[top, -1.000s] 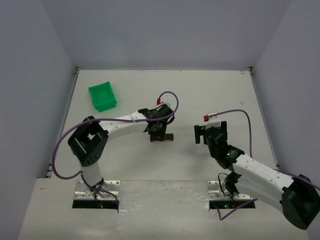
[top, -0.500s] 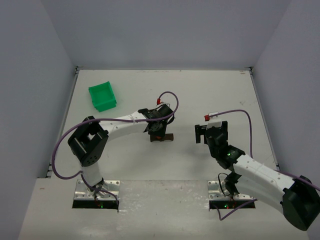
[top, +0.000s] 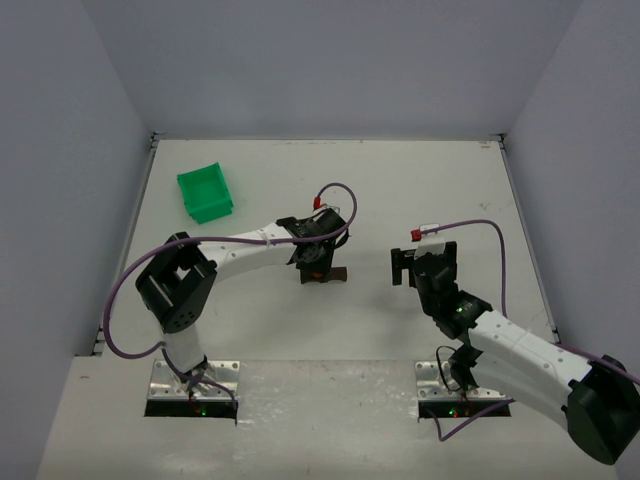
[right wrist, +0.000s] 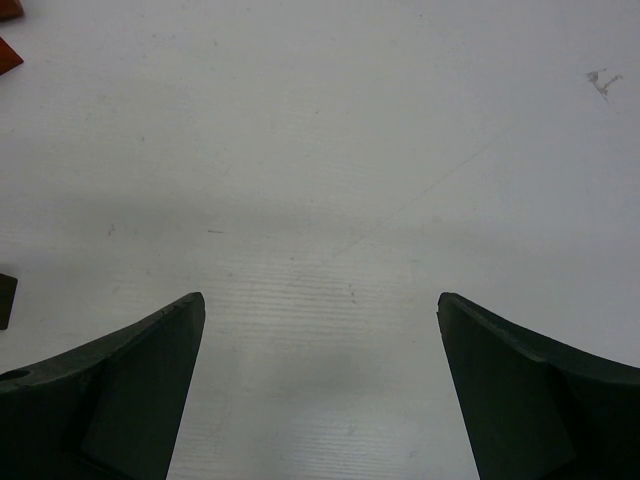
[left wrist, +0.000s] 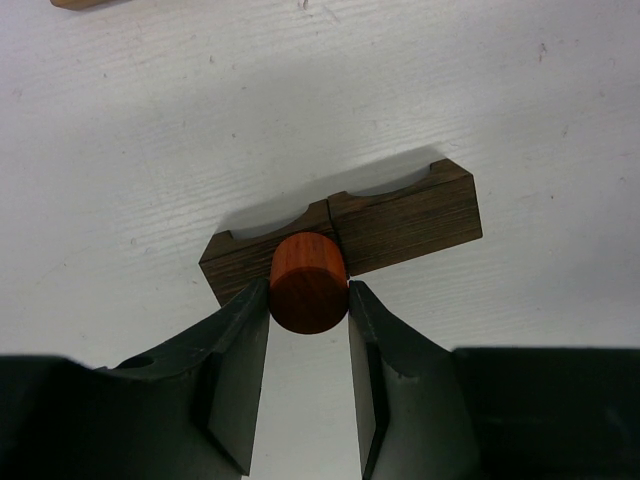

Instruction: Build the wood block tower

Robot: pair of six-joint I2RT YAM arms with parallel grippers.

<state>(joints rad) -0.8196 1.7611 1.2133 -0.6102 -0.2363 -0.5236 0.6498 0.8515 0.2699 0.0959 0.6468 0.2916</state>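
In the left wrist view, two dark brown blocks with curved notches on top lie end to end on the white table. My left gripper is opening around a reddish-orange cylinder, which sits against the near side of the blocks where they join. In the top view the left gripper hangs over the dark blocks at the table's middle. My right gripper is open and empty, to the right of the blocks. Its wrist view shows the gripper over bare table.
A green plastic bin stands at the back left. Two reddish-orange pieces show at the top left corner of the right wrist view, and a dark piece at its left edge. A light wood piece lies beyond the blocks.
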